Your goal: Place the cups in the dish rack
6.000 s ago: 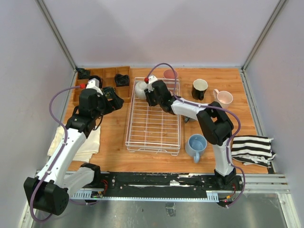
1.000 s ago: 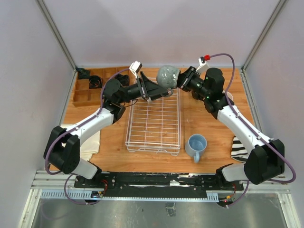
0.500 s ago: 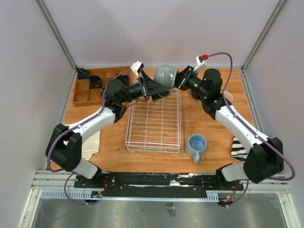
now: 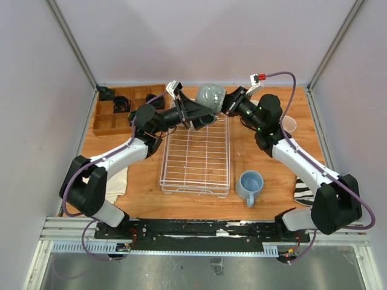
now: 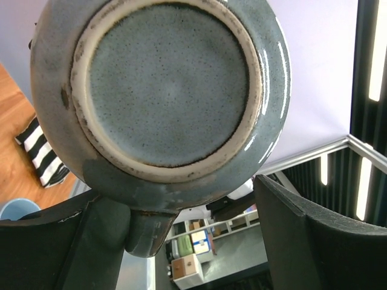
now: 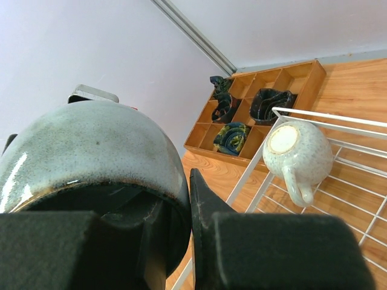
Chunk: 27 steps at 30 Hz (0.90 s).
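Grey-green mug (image 6: 91,151): right claw (image 6: 178,205) pinches rim; left wrist shows left claw (image 5: 175,199) spread around base.

Brown wooden compartment tray (image 4: 104,125) at far-left corner of wooden table (image 4: 245,148) — dark coiled items (image 6: 269,103) in several compartments, one more coiled item (image 4: 106,93) at tray's far-left corner. Cream folded cloth (image 4: 119,180) on table's left side, partly hidden. Black-and-white striped cloth (image 5: 42,154) on right side near front edge — mostly hidden in top view. Pale lilac walls (image 4: 199,42) around. Black rail (image 4: 199,229) along near edge.
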Tool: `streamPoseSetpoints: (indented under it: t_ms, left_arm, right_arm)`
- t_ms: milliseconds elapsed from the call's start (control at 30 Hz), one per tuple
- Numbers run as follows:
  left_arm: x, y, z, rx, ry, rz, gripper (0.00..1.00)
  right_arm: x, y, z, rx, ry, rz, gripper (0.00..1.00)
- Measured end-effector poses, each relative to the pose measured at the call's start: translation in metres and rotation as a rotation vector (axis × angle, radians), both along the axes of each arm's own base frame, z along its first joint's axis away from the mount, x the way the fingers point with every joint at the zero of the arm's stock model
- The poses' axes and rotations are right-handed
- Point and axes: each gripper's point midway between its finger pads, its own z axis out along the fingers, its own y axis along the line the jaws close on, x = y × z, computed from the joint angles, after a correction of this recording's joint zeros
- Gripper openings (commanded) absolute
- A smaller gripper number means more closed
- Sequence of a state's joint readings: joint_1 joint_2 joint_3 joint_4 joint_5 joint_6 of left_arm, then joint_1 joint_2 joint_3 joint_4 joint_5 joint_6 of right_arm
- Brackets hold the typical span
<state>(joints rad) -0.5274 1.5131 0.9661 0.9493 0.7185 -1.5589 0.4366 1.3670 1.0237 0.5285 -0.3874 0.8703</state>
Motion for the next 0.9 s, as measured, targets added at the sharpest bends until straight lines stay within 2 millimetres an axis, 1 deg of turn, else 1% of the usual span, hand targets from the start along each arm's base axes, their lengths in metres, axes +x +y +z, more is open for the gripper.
streamPoseSetpoints:
  t_ms: [100,267,467,567,600,633,733,800,900]
  left_arm:
    - [0.001,0.0,-0.001,0.004,-0.006,0.005,0.78]
    - [0.003,-0.003,-0.01,0.062,-0.04,0.031,0.78]
    - [0.006,-0.005,-0.014,0.094,-0.058,0.043,0.7]
    - [0.006,-0.005,-0.015,0.098,-0.062,0.046,0.58]
    - [0.006,-0.005,-0.015,0.099,-0.063,0.046,0.51]
    - [0.006,-0.005,-0.015,0.1,-0.064,0.047,0.47]
    - [0.006,-0.005,-0.016,0.1,-0.067,0.049,0.43]
    - [0.006,-0.005,-0.015,0.099,-0.069,0.049,0.34]
    - [0.007,-0.005,-0.016,0.1,-0.066,0.049,0.32]
  right_arm:
    - [0.001,-0.002,0.0,-0.001,0.006,-0.017,0.01]
    - [0.002,-0.007,-0.011,-0.032,0.053,-0.053,0.01]
    - [0.003,-0.009,-0.014,-0.038,0.065,-0.069,0.01]
    - [0.003,-0.009,-0.013,-0.036,0.064,-0.069,0.01]
    - [0.003,-0.009,-0.012,-0.033,0.063,-0.069,0.0]
    - [0.002,-0.009,-0.011,-0.03,0.06,-0.069,0.01]
    - [0.001,-0.009,-0.005,-0.015,0.047,-0.067,0.01]
    - [0.0,-0.009,-0.003,-0.01,0.043,-0.065,0.01]
    - [-0.001,-0.009,0.0,0.0,0.044,-0.064,0.01]
